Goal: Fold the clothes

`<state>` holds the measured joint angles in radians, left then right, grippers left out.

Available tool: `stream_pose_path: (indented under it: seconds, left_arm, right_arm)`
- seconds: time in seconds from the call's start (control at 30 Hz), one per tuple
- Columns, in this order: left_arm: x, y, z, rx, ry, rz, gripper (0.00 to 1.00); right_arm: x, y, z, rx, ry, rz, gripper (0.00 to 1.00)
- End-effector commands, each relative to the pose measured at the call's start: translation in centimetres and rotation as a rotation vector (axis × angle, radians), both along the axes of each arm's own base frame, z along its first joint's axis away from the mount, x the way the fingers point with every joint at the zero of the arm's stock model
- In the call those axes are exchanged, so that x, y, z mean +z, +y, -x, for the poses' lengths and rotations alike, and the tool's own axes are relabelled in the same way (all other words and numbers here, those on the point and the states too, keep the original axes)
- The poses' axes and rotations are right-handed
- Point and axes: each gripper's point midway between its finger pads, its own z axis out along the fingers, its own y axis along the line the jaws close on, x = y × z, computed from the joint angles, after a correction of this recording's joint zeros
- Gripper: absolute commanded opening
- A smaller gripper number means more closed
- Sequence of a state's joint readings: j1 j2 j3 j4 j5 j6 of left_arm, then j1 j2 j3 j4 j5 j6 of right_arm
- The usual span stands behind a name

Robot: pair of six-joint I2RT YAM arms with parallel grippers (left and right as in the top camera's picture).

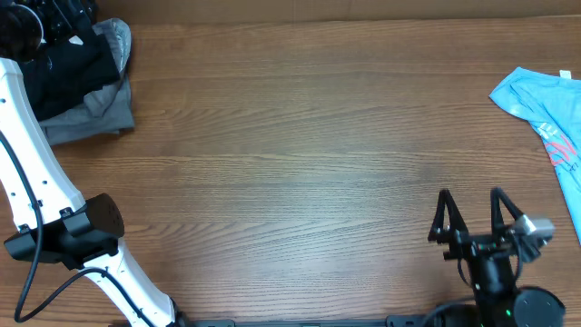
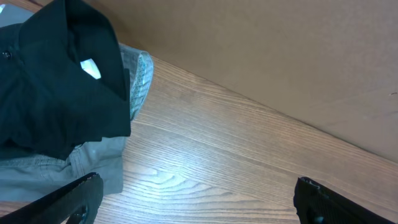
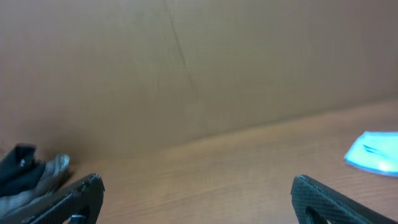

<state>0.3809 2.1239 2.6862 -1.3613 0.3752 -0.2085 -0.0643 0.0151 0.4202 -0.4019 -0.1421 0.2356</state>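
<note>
A black garment (image 1: 65, 68) lies folded on a grey garment (image 1: 91, 120) at the table's far left corner. Both show in the left wrist view, the black one (image 2: 56, 81) on top of the grey one (image 2: 37, 171). My left gripper (image 2: 196, 186) is open and empty just to the right of this pile, above bare wood. A light blue shirt (image 1: 549, 104) with red print lies crumpled at the right edge and shows in the right wrist view (image 3: 373, 152). My right gripper (image 1: 469, 195) is open and empty near the front right, far from both piles.
A brown cardboard wall (image 2: 280, 50) runs along the back edge of the wooden table (image 1: 300, 154). The left arm's white links (image 1: 36, 173) stretch along the left side. The right arm's base (image 1: 495, 272) sits at the front edge.
</note>
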Motion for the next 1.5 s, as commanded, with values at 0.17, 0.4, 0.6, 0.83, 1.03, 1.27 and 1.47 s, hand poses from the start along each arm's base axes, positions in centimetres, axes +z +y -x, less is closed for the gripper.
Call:
stream_pose_path:
  seconds: [0.17, 0.4, 0.6, 0.83, 1.03, 1.27, 1.47]
  left_arm:
    - [0.1, -0.2, -0.1, -0.003, -0.006, 0.014, 1.0]
    - [0.1, -0.2, -0.1, -0.003, -0.006, 0.014, 1.0]
    - [0.1, -0.1, -0.1, -0.001, -0.005, 0.012, 1.0]
    - [0.1, -0.1, -0.1, -0.001, -0.005, 0.012, 1.0]
    - [0.1, -0.1, -0.1, -0.001, -0.005, 0.012, 1.0]
    - [0.1, -0.2, -0.1, -0.003, -0.005, 0.012, 1.0]
    - [0.1, -0.2, -0.1, -0.003, -0.005, 0.012, 1.0]
  right_arm:
    - [-3.3, -0.2, -2.8, -0.02, -0.091, -0.008, 1.0]
    - [-5.6, -0.4, -3.7, -0.04, -0.098, -0.014, 1.0]
    - [-6.2, -0.4, -4.0, -0.041, -0.129, -0.015, 1.0]
    - [-8.8, 0.0, -4.3, -0.024, -0.023, -0.008, 1.0]
    - [-11.3, 0.4, -4.4, 0.0, 0.078, -0.004, 1.0]
    - [-11.3, 0.4, -4.4, 0.0, 0.078, -0.003, 1.0]
    - [-11.3, 0.4, -4.4, 0.0, 0.078, -0.003, 1.0]
